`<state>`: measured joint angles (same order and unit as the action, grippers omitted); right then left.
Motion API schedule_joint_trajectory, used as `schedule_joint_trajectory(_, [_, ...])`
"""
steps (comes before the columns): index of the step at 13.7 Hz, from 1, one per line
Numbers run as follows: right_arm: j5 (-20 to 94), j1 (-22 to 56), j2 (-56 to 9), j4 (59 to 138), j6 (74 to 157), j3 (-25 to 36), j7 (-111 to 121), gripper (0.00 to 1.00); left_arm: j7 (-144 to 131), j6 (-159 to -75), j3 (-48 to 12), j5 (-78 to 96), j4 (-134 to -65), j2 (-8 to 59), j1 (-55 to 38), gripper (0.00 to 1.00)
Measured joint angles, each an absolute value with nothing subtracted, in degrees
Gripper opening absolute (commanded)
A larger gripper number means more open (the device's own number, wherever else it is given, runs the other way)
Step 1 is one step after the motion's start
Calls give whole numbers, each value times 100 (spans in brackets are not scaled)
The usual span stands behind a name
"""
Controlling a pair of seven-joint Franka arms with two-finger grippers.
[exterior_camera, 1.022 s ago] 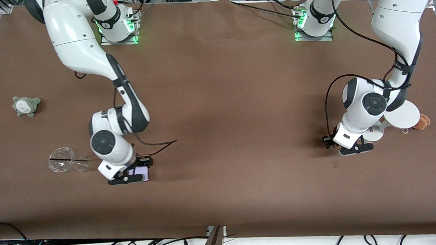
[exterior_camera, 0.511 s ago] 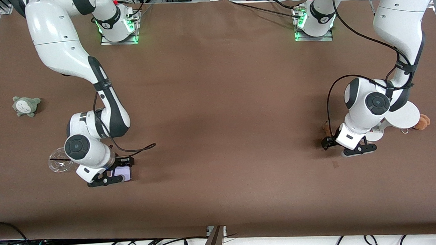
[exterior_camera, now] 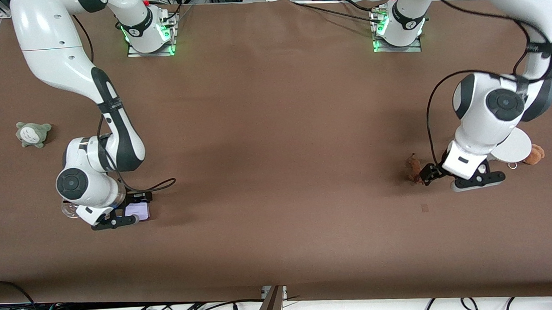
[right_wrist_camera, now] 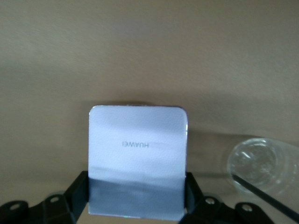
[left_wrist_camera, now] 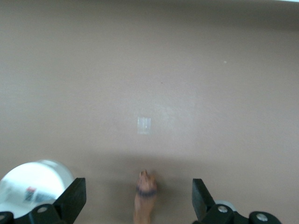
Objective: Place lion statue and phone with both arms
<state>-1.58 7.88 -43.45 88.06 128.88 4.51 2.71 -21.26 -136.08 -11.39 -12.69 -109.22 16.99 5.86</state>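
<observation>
The phone [exterior_camera: 136, 209] is a pale lavender slab with a dark edge. My right gripper [exterior_camera: 126, 218] is shut on it and holds it low over the table at the right arm's end, beside a clear cup. In the right wrist view the phone [right_wrist_camera: 138, 163] sits clamped between the two fingers of the right gripper [right_wrist_camera: 136, 198]. The lion statue [exterior_camera: 414, 166], small and orange-brown, lies on the table. My left gripper [exterior_camera: 473, 182] is open and empty, raised beside it toward the left arm's end. In the left wrist view the lion [left_wrist_camera: 145, 196] shows between the wide-apart fingers of the left gripper [left_wrist_camera: 138, 203].
A clear plastic cup [right_wrist_camera: 262, 164] lies by the phone, mostly hidden under the right wrist in the front view. A grey-green plush [exterior_camera: 33, 134] lies farther off. A white round stand [exterior_camera: 514, 146] and a brown plush with keyring [exterior_camera: 535, 154] sit near the left gripper. A small tape mark [exterior_camera: 424, 207] is on the cloth.
My right gripper has carried the phone toward the right arm's end, up to the cup. My left gripper has lifted off the lion and moved toward the left arm's end, uncovering it.
</observation>
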Motion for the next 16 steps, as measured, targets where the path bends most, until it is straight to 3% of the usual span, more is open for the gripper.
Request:
schedule_joint_trajectory(1, [-153,769,-4345,8836,12887,449,277,43,-2126,-13223,-1216,-1269,-10888,1445,581,100])
schedule_joint_trajectory(2, [-133,766,-4345,8863,12886,447,278,51,-2118,-12843,-1272,-1269,-10845,1197,574,100])
schedule_joint_trajectory(3, [-114,766,-4345,8885,12886,440,278,97,-2075,-12447,-1306,-1269,-10778,950,570,100])
schedule_joint_trajectory(6, [-101,766,-4341,8911,12887,427,279,100,-1644,-11292,-1307,-1229,-10281,499,584,100])
schedule_joint_trajectory(10, [-101,770,-4155,8744,12797,397,315,100,-964,-9914,-1214,-989,-9053,429,653,100])
schedule_joint_trajectory(12, [-101,781,-3922,8435,12314,366,321,100,-786,-9543,-1201,-959,-8681,430,772,100])
schedule_joint_trajectory(16, [-99,789,-3342,7825,10966,332,328,100,-317,-9443,-1178,-311,-8564,491,1329,100])
